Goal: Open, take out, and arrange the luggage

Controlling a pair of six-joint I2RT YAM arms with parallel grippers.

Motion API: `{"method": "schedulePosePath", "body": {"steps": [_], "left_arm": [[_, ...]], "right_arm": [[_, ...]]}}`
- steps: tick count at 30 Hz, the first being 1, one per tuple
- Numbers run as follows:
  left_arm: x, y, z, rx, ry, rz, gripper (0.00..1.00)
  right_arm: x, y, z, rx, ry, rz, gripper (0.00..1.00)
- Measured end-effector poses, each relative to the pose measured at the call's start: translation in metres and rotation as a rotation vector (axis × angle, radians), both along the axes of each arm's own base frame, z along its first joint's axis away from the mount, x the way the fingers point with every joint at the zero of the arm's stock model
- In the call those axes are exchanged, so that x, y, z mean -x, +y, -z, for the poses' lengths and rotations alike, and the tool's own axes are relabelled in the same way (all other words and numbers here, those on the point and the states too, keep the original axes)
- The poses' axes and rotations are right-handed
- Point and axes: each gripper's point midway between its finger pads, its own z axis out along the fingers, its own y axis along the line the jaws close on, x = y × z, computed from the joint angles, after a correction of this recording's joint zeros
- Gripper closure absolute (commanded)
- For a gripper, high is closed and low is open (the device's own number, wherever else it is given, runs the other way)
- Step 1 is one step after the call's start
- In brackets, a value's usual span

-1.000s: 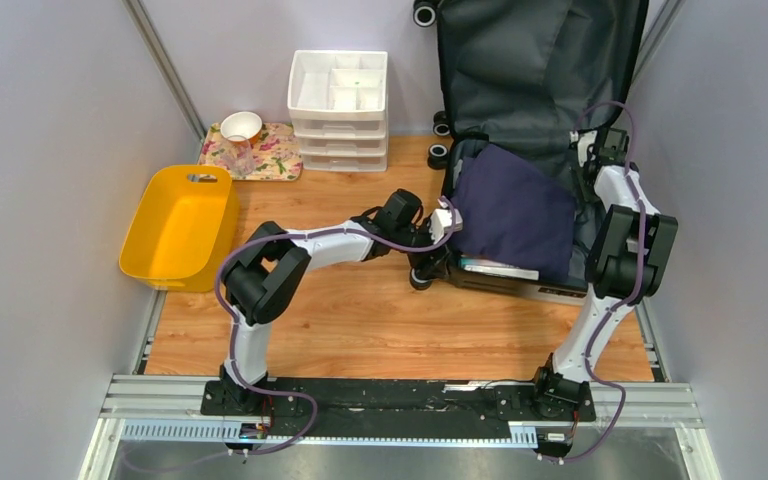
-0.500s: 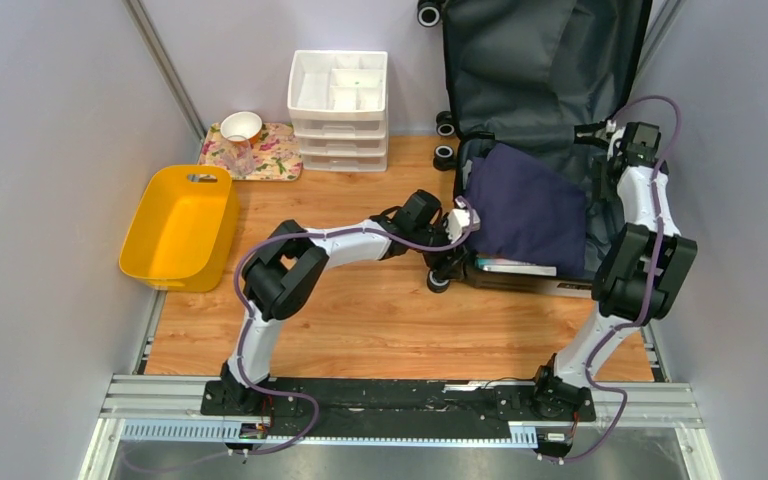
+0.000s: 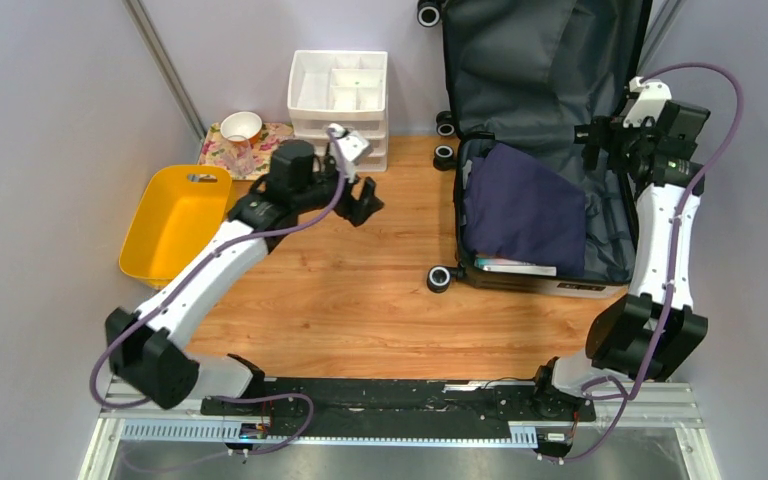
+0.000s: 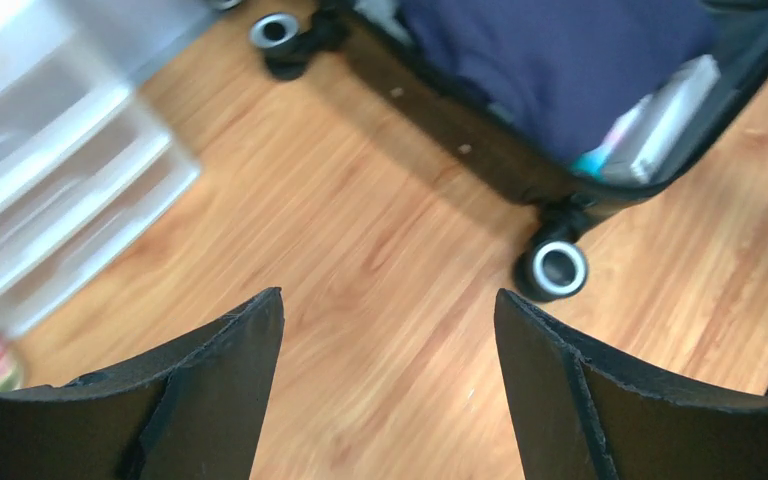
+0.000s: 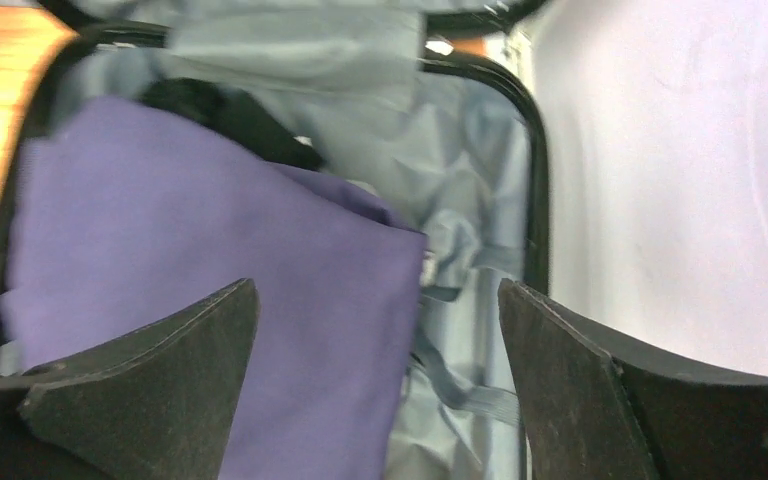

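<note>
The luggage (image 3: 545, 70) stands open at about one o'clock on the table. Its lid is upright against the back wall, with the dark grey fabric lining (image 5: 460, 150) facing forward. The lower half lies flat with its black rim up. A black wheel (image 3: 441, 278) sticks out at the seven o'clock corner, and two more sit at the hinge on the nine o'clock side. A folded navy cloth (image 3: 522, 208) fills most of the tray. Pale flat items (image 3: 505, 267), possibly packets, show beneath it at six o'clock.
</note>
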Motion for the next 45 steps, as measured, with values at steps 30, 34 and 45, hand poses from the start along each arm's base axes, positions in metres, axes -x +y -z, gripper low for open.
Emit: {"method": "schedulePosePath", "body": {"steps": [30,34,45], "left_arm": [[0.003,0.378,0.16,-0.307,0.546,-0.895,0.26],[0.003,0.376,0.18,-0.321,0.591,-0.842,0.66],[0.018,0.29,0.183,-0.441,0.498,-0.496,1.0]], "right_arm": [[0.117,0.151,0.034,-0.265,0.211,-0.489,0.16],[0.121,0.151,0.036,-0.268,0.227,-0.488,0.16],[0.126,0.15,0.047,-0.28,0.283,-0.471,0.17]]}}
